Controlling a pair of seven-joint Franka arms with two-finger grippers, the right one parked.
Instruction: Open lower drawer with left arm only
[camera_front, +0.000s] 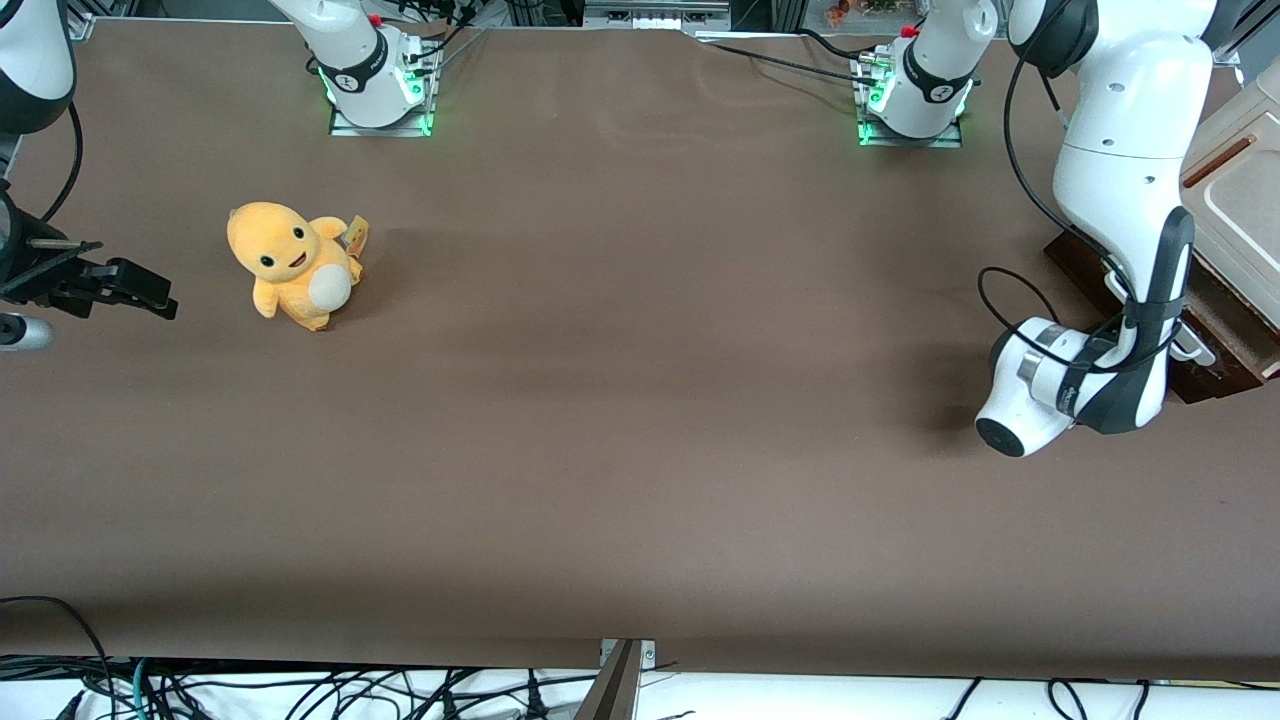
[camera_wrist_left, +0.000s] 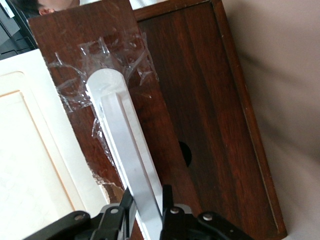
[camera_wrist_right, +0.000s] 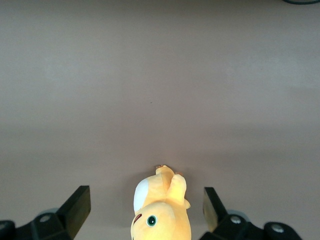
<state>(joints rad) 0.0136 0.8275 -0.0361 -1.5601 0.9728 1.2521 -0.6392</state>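
Gripper on the handle, drawer being pulled.

The left arm (camera_front: 1120, 200) bends down at the working arm's end of the table, at about three o'clock in the front view; its gripper (camera_wrist_left: 148, 212) is clenched on the white bar handle (camera_wrist_left: 125, 150) of the lower drawer (camera_wrist_left: 200, 110). Next, probably, a further straight pull outward. The drawer front is dark, smooth wood; the handle is glossy, round-ended, fixed under crinkled clear tape (camera_wrist_left: 107, 50); the cream cabinet panel (camera_wrist_left: 30, 165) lies beside it.
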